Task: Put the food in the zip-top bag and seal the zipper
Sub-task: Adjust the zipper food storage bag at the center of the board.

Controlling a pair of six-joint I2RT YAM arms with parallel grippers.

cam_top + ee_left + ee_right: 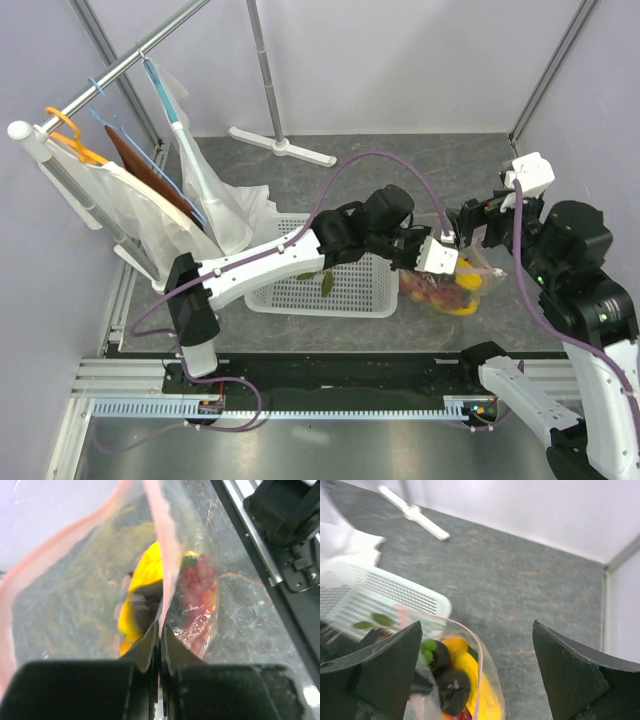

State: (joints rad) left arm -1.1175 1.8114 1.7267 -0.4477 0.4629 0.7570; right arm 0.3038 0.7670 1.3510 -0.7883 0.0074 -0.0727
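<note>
Checking near end first. Left gripper status? (INSP)

Left gripper (pixel 160 652): jaws closed right down, w/ a thin fold of the zip-top bag (pixel 65 615) nipped between them, just under the zipper (pixel 167 555). I hold one lip only. The other lip arcs away on the left of the wrist view, so the mouth is open, not sealed. (OP)

Contents? (INSP)

Food (pixel 197 585) is inside, low in the bag: yellow mango (pixel 145 572), red fruit beside it, dark mangosteens (pixel 451 690) per right wrist view. Bag bottom rests on the table (pixel 530 575), close by the basket (pixel 320 305); touching or not, I can't tell. (OP)

Handling? (INSP)

My judgement: film is soft, floppy, prob. slick, w/ no stiffness except the pink strip. Fruit load sits at the bottom, so its weight will drag the lips down and skew them if I lift. Fruit bruises, so no squeezing through the wall. Rec. taking hold on the strip itself, near one end, both lips together, then pressing along it. (OP)

Right gripper? (INSP)

Right gripper (pixel 476 627): spread wide, nothing in it, hanging above the open mouth. Farther out, the basket shows loose leaves (pixel 382 619); part of it is hidden under my left arm. (OP)
</note>
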